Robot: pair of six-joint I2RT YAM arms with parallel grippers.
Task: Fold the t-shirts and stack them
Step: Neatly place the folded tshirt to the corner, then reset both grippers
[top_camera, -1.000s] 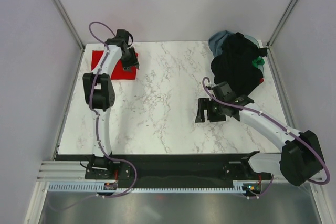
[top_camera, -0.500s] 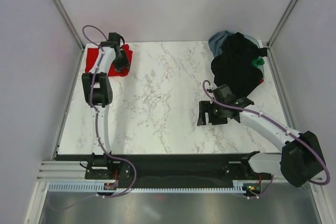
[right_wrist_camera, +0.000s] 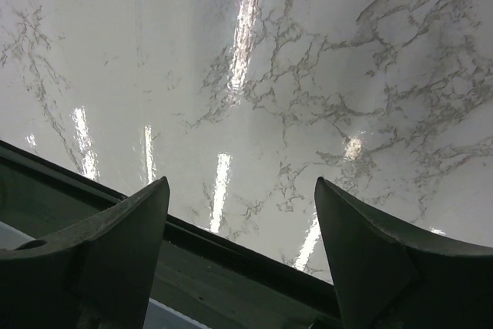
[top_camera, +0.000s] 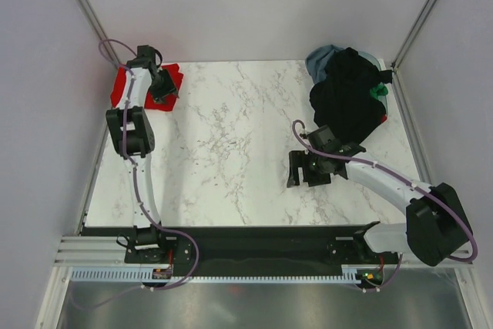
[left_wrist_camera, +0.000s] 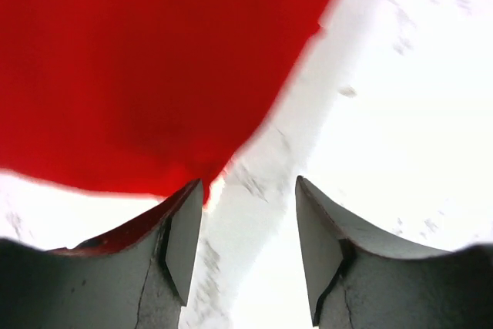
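The folded red t-shirt (top_camera: 172, 76) lies at the far left corner of the table, partly under my left arm. My left gripper (top_camera: 162, 95) is at its near right edge. In the left wrist view the red t-shirt (left_wrist_camera: 154, 59) fills the upper left, and the left gripper (left_wrist_camera: 249, 225) is open, with its left finger on the shirt's corner and bare marble between the jaws. A pile of t-shirts lies at the far right: black (top_camera: 350, 102), grey-blue (top_camera: 319, 58) and green (top_camera: 377, 91). My right gripper (top_camera: 297, 169) is open and empty over the marble (right_wrist_camera: 254, 75).
The marble table (top_camera: 231, 152) is walled on the left, back and right. A dark rail (top_camera: 254, 236) runs along its near edge and shows in the right wrist view (right_wrist_camera: 231, 260).
My left gripper has moved left and back toward the far left corner, and the red t-shirt has slid that way with it. The right gripper has barely moved.
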